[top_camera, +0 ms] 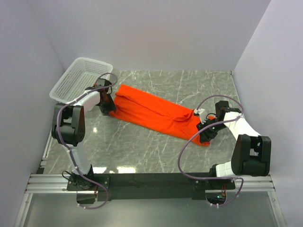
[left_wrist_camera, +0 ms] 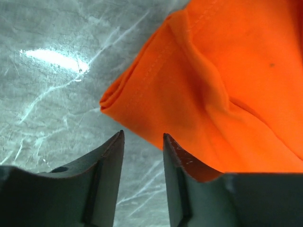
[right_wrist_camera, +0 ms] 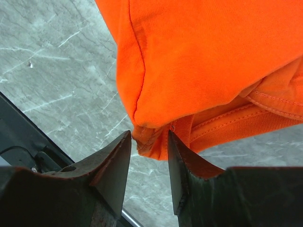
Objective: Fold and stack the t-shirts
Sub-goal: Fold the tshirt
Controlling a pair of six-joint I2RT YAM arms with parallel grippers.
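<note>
The t-shirt lies on the counter, folded into a long strip. The strip runs diagonally from the far-left corner toward the near-right corner. This lie puts one short end within reach of each arm.

The left end effector sits low at the far-left end of the strip. It is released: its jaws stand apart and bare counter shows between them. The folded corner lies just ahead of the tips.

The right end effector sits low at the near-right end. Its jaws are also parted, with the hem corner right at the tips. No pinch on the cloth is visible.

In judgement, both end effectors are lined up on opposite ends so the strip can be folded end to end.

The basket stands at the far-left corner, just beyond the left arm.

No brand, label or writing is legible on any item.
</note>
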